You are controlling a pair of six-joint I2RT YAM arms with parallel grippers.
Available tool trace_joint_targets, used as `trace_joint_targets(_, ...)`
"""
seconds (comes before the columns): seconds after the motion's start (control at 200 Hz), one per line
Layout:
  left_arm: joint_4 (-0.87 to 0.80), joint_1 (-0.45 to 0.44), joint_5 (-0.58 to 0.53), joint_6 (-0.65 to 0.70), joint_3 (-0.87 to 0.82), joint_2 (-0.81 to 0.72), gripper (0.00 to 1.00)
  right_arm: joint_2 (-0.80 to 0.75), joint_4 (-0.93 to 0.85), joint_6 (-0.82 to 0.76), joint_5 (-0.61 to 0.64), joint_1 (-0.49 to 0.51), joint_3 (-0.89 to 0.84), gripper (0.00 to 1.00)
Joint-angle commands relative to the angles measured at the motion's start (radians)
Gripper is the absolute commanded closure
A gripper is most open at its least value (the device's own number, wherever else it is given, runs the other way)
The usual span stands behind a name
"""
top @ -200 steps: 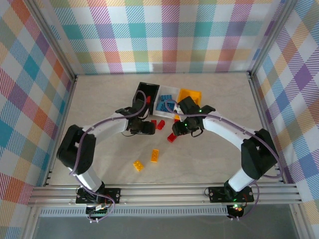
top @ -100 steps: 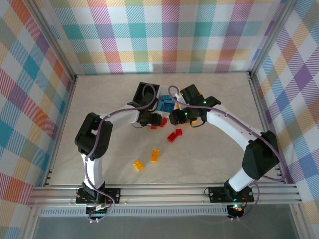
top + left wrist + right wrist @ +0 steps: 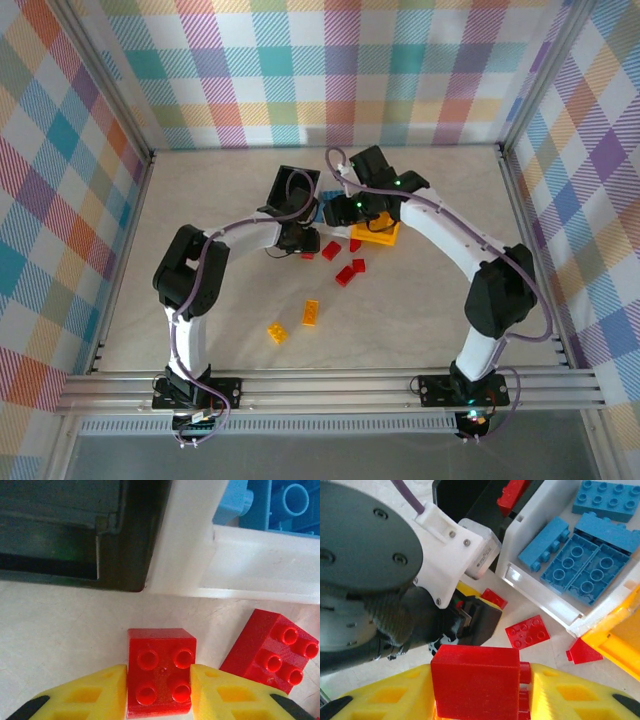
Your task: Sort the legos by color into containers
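Note:
My left gripper (image 3: 159,680) is low on the table just in front of the black bin (image 3: 125,540). Its yellow fingers (image 3: 95,692) press both sides of a square red lego (image 3: 161,655) that rests on the table. A longer red lego (image 3: 270,652) lies just to the right of it. My right gripper (image 3: 481,690) is shut on another red lego (image 3: 475,677), held in the air over the front of the white bin (image 3: 540,540), which holds several blue legos (image 3: 582,562). The black bin (image 3: 470,492) holds one red lego (image 3: 512,492).
The yellow-orange bin (image 3: 375,235) sits partly under my right arm. Four red legos (image 3: 345,274) lie loose in front of the bins. Two yellow-orange legos (image 3: 311,312) lie nearer the front. The two grippers are close together (image 3: 305,245), (image 3: 342,210).
My left gripper has moved right to the front of the black bin and closed on the square red lego. My right gripper has carried its red lego back over the bins.

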Motion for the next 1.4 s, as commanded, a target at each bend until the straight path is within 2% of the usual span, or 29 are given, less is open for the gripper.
trace_joint_targets(0.0,-0.062,-0.004,-0.029,0.007,-0.052,-0.017,0.62,0.060,0.009,0.009,-0.053,-0.007,0.076,0.52)
trace_joint_targets(0.27,-0.051,0.022,-0.063,-0.013,-0.184,-0.103,0.60,0.286,0.043,0.079,-0.096,-0.018,0.331,0.52)
trace_joint_targets(0.47,-0.047,0.044,-0.056,-0.015,-0.268,-0.179,0.59,0.510,-0.007,0.102,-0.140,-0.024,0.603,0.52)
trace_joint_targets(0.61,-0.036,0.049,-0.048,-0.030,-0.311,-0.209,0.49,0.630,-0.029,0.116,-0.145,-0.035,0.754,0.52)
trace_joint_targets(0.77,-0.024,0.065,-0.048,-0.030,-0.336,-0.220,0.47,0.694,0.009,0.140,-0.163,-0.055,0.810,0.52)
trace_joint_targets(0.84,-0.023,0.068,-0.041,-0.030,-0.337,-0.213,0.47,0.723,0.009,0.142,-0.177,-0.059,0.852,0.49)
trace_joint_targets(0.905,-0.018,0.068,-0.036,-0.030,-0.337,-0.212,0.47,0.754,-0.008,0.142,-0.179,-0.059,0.900,0.40)
trace_joint_targets(0.94,-0.018,0.068,-0.034,-0.032,-0.335,-0.212,0.47,0.767,-0.011,0.142,-0.181,-0.059,0.921,0.39)
trace_joint_targets(1.215,-0.028,0.068,-0.023,-0.036,-0.333,-0.228,0.44,0.755,0.003,0.151,-0.200,-0.064,0.921,0.37)
trace_joint_targets(1.325,-0.024,0.068,-0.029,-0.031,-0.325,-0.205,0.49,0.629,0.049,0.131,-0.197,-0.059,0.783,0.37)
trace_joint_targets(1.395,-0.018,0.068,-0.026,-0.029,-0.318,-0.184,0.57,0.518,0.089,0.115,-0.186,-0.055,0.642,0.37)
